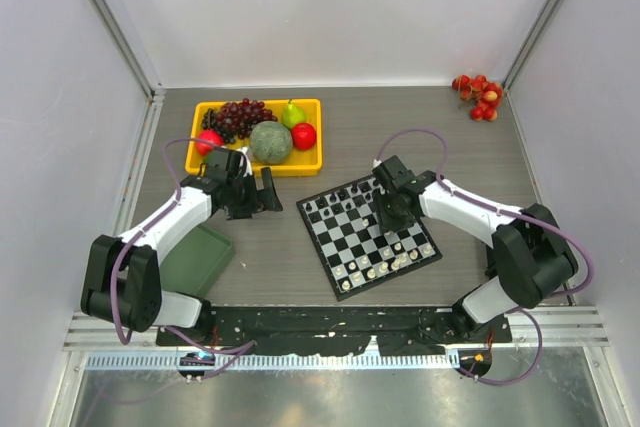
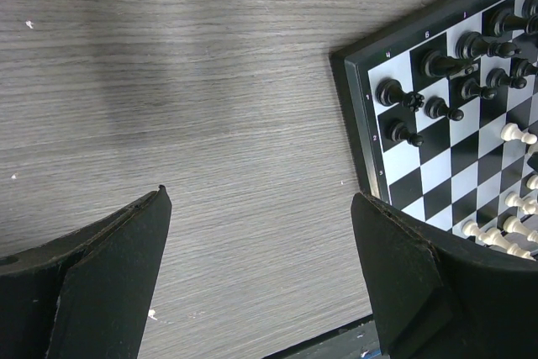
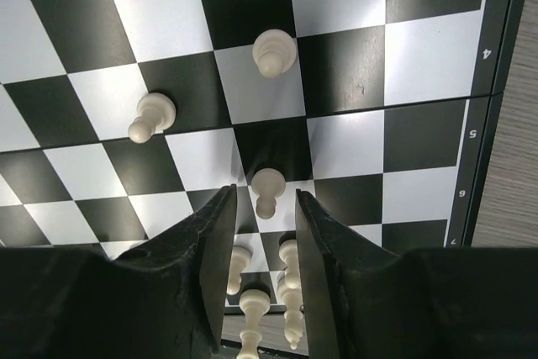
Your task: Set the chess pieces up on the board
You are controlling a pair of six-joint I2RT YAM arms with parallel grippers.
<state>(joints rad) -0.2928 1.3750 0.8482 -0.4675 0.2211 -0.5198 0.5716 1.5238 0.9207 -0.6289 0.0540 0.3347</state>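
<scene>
Right wrist: right hand (image 3: 261, 208) part-open over board (image 3: 479, 81), straddling white pawn (image 3: 267, 191), not gripping; left hand (image 2: 261, 275) wide open.

Beneath the right gripper (image 3: 262, 208), cream pieces (image 3: 252, 329) run off the picture's bottom edge. Right of the left gripper (image 2: 261, 208), the board (image 2: 357, 124) is cut off. From overhead, individual piece types are too small to tell.

White arms, black joints, purple cables.
</scene>
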